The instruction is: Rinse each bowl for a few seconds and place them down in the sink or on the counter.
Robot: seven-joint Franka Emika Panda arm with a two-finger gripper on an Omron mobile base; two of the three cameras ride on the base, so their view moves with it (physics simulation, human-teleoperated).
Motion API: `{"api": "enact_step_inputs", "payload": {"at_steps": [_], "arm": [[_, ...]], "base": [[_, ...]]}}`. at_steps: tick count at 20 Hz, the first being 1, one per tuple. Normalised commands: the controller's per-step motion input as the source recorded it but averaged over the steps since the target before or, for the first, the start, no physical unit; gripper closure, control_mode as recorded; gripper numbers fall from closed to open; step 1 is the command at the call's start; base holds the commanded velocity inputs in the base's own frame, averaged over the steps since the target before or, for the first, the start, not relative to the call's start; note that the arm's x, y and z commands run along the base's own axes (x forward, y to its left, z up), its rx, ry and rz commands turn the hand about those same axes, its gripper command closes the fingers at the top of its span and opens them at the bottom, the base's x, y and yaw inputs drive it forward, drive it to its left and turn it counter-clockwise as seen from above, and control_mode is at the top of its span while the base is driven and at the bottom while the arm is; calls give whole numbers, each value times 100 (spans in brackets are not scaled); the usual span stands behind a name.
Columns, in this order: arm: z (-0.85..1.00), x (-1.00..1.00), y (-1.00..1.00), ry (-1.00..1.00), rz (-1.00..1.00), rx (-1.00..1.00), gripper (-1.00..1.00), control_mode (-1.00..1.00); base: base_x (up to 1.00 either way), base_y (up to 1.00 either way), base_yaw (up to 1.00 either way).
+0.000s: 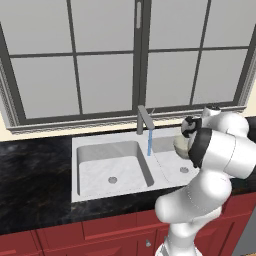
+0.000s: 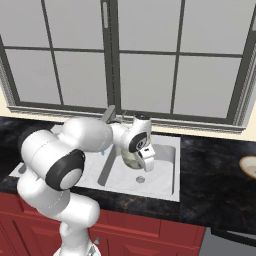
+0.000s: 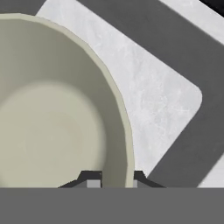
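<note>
Gripping a beige bowl (image 3: 52,118) by its rim, the claw (image 3: 113,177) holds it above the sink's (image 1: 90,145) right basin.

Held bowl (image 1: 181,145): mostly hidden behind the arm in the left base view; cut by left edge in the hand view | Pincer (image 3: 113,180): finger tips barely visible | Second bowl (image 2: 249,166): cut by right edge on the counter (image 2: 215,170) | Sink (image 1: 100,170): right basin partly hidden by the arm
</note>
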Motion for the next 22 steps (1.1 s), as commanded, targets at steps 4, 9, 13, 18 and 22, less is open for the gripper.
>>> {"api": "enact_step_inputs", "payload": {"at_steps": [4, 9, 13, 18, 22], "arm": [[-34, 22, 0, 0, 0, 0, 100, -100], [-28, 26, 0, 0, 0, 0, 100, -100], [-26, 26, -4, 0, 0, 0, 100, -100], [-27, 20, -12, 0, 0, 0, 100, -100], [-31, 15, -11, 0, 0, 0, 100, -100]], "base": [[0, 0, 0], [0, 0, 0], [0, 0, 0], [0, 0, 0], [0, 0, 0]]}}
